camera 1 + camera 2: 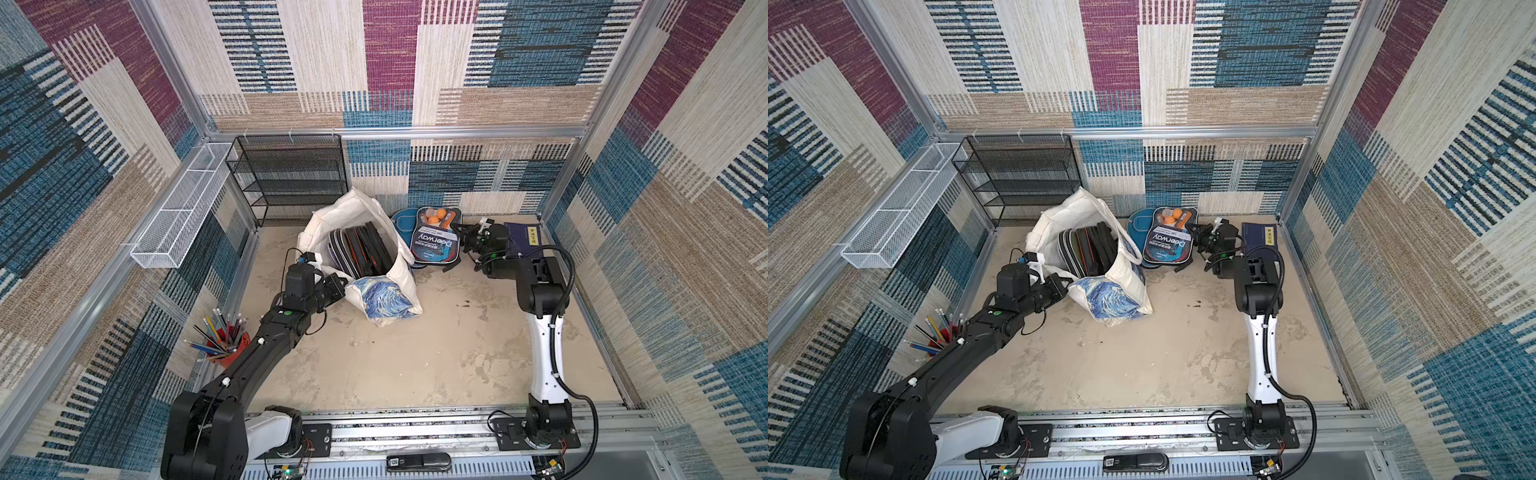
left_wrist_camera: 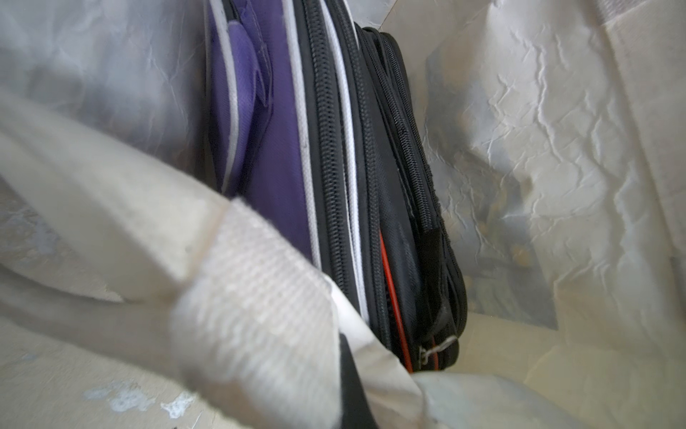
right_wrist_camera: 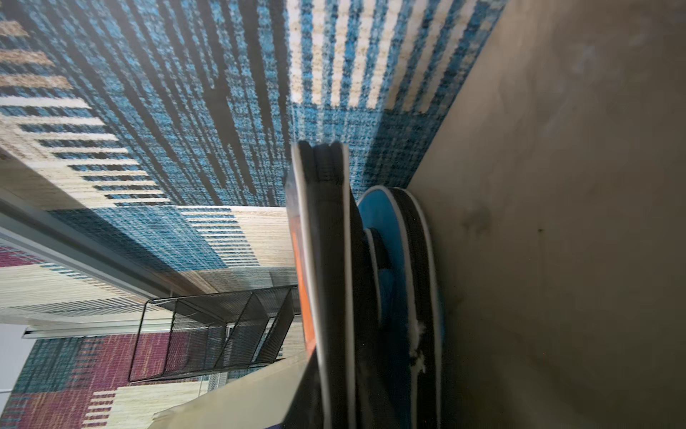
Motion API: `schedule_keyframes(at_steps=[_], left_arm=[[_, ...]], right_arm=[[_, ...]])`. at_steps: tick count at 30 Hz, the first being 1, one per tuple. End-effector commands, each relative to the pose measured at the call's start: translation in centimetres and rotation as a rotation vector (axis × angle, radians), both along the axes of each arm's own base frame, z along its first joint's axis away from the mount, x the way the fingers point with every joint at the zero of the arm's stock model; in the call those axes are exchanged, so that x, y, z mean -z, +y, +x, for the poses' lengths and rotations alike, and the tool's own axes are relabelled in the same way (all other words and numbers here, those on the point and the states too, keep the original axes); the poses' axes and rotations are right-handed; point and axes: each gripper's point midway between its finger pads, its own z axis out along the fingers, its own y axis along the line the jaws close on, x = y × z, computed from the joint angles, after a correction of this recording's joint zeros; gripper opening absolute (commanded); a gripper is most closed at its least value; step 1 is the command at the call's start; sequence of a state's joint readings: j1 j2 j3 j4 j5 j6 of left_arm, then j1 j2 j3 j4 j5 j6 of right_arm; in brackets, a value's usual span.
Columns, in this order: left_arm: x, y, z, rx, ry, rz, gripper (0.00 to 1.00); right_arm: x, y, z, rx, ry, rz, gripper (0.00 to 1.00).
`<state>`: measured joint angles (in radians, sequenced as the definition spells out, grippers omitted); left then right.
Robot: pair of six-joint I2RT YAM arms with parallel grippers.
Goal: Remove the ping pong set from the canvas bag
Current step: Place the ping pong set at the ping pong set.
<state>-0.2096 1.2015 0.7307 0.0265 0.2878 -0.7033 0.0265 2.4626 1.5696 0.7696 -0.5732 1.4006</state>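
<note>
Standing open by the tabletop's (image 1: 415, 353) far edge in both top views, the bag (image 1: 402, 274) (image 1: 1130, 276) has its rim pinched in the left hand (image 1: 343, 286) (image 1: 1065, 286). The set (image 1: 434, 243) (image 1: 1165, 243) lies outside, beside it, with the right hand (image 1: 459, 233) (image 1: 1194, 231) at its edge; I cannot tell that hand's grip. The left wrist view shows zipped cases (image 2: 371, 185) inside the bag. The right wrist view shows the set's edge close up.

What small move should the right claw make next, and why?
Probably spread the right claw and draw it back from the Deerway ping pong set. That set already lies outside the canvas bag, on a blue case, while the left claw pinches the bag's rim and more zipped cases wait inside.
</note>
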Motion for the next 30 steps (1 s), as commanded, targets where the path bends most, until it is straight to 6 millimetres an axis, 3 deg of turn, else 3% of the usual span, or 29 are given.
schedule_keyframes(at_steps=[1,10,17,21,30], left_arm=[[0.6,0.7,-0.2,-0.025,0.008,0.038,0.00],[0.6,0.8,-0.3,-0.026,0.005,0.044,0.00],[0.3,0.8,-0.3,-0.024,0.000,0.048,0.00],[0.2,0.9,-0.3,-0.023,-0.001,0.048,0.00],[-0.2,0.6,-0.2,-0.012,-0.004,0.039,0.00]], right_arm=[[-0.3,-0.4,0.1,0.003,-0.011,-0.060,0.30],[0.1,-1.1,-0.1,0.010,-0.006,-0.106,0.66],[-1.2,-1.9,-0.1,0.042,-0.008,-0.219,0.92],[-1.9,-2.5,0.0,0.053,-0.008,-0.308,0.99],[-5.7,-3.4,-1.6,0.075,-0.071,-0.520,0.99]])
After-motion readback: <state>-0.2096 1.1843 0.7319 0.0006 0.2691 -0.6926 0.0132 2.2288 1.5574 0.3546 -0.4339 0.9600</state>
